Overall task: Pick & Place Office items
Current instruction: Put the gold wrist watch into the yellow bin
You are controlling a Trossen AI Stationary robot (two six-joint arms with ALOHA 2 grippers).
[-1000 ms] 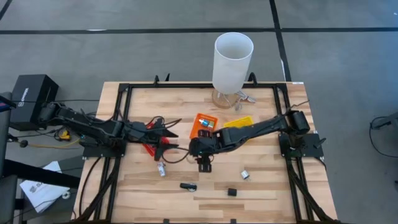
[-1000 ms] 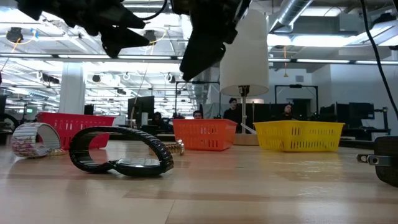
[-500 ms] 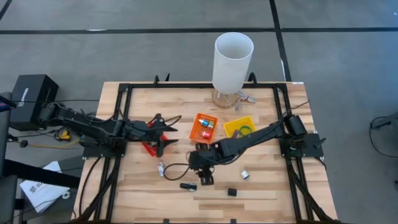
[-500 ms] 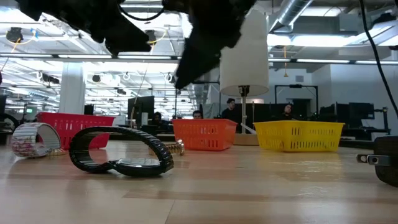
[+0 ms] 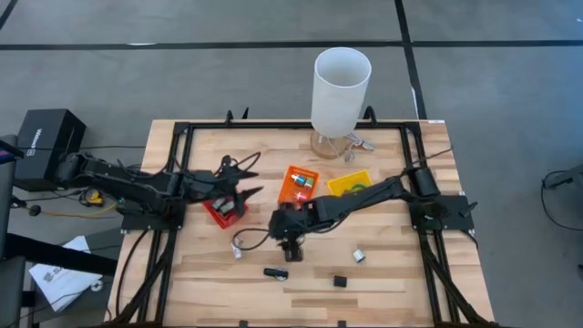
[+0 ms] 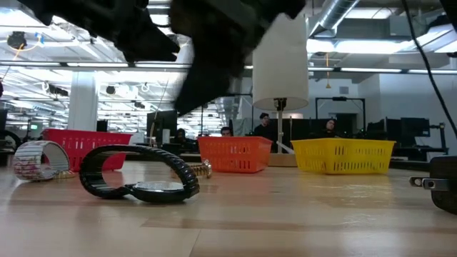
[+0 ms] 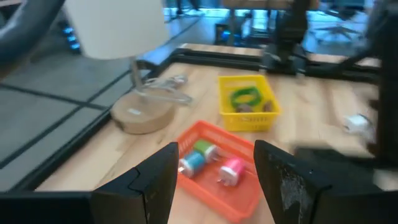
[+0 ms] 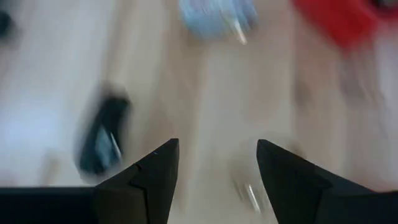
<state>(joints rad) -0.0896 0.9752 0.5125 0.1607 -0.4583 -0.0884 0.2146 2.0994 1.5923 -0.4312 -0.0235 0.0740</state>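
Wooden table [image 5: 383, 273] carries the loose office items in the high view: a black piece [image 5: 275, 272], a second black piece [image 5: 339, 281] and a small white plug adapter lie near the front edge, and my right end effector [image 5: 290, 250] hangs just above the first one while the left end effector [image 5: 244, 179] waits over the red bin [image 5: 224, 210]. In the low view a black band [image 6: 138, 172] lies looped on the table; I judge it light and soft, best pinched across one strand. Left wrist view shows my fingers spread and empty, facing the orange bin [image 7: 249, 196] and yellow bin [image 7: 247, 118]. Right wrist view shows fingers also apart, holding nothing, with the black piece below them. I cannot read any writing.
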